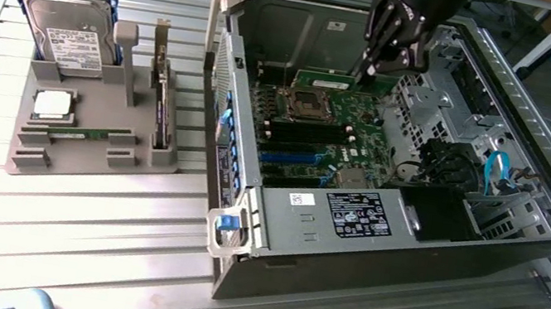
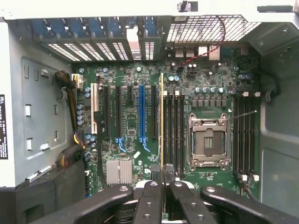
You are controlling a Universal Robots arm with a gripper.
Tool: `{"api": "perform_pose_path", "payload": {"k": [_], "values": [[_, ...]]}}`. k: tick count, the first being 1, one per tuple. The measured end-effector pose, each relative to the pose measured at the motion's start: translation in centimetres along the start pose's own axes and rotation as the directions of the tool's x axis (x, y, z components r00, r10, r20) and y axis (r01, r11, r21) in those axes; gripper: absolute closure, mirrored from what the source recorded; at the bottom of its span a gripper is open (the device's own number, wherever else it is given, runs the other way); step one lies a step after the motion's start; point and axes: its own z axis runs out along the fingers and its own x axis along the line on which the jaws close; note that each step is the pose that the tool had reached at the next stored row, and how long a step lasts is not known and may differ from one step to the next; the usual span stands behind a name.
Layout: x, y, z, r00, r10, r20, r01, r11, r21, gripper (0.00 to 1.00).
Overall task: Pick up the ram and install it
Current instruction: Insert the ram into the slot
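The ram (image 1: 324, 81) is a thin green stick held edge-down inside the open computer case (image 1: 534, 215), and my gripper (image 1: 370, 73) is shut on its upper edge. In the wrist view the ram (image 2: 162, 116) appears edge-on as a narrow gold line running out from between my fingertips (image 2: 157, 175). It hangs above the motherboard (image 2: 126, 121), close along the row of black memory slots (image 2: 174, 130) beside the empty processor socket (image 2: 208, 142). Whether it touches a slot I cannot tell.
A grey holder (image 1: 34, 156) on the slatted table at the exterior view's left carries a hard drive (image 1: 69, 34), a silver processor (image 1: 53, 104), another green stick (image 1: 78, 131) and an upright expansion card (image 1: 160, 102). Case walls and a drive cage (image 1: 463, 110) hem in the motherboard.
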Motion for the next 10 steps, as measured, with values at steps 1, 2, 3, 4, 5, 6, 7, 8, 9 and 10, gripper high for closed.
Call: {"api": "perform_pose_path", "payload": {"k": [1,2,3,4,5,6,7,8,9,10], "values": [[0.00,0.00,0.08,1.0000,0.000,0.0000,0.000,1.0000,0.0000,0.88],[0.00,0.00,0.14,1.0000,0.000,0.0001,0.000,1.0000,0.0000,0.88],[0.00,0.00,0.19,1.0000,0.000,0.0000,0.000,1.0000,0.0000,0.88],[0.00,-0.01,0.24,1.0000,0.000,0.0000,0.000,1.0000,0.0000,0.88],[0.00,-0.01,0.29,1.0000,0.000,0.0001,0.000,1.0000,0.0000,0.88],[0.00,-0.01,0.32,1.0000,0.000,0.0000,0.000,1.0000,0.0000,0.88],[0.00,-0.01,0.33,1.0000,0.000,-0.0001,0.000,1.0000,-0.0001,0.88],[0.00,-0.01,0.33,1.0000,0.000,-0.0001,0.000,1.0000,-0.0001,0.88],[0.00,-0.01,0.33,1.0000,0.000,-0.0001,0.000,1.0000,-0.0001,0.88],[0.00,-0.01,0.34,1.0000,0.000,0.0000,0.000,1.0000,0.0000,0.88]]}}
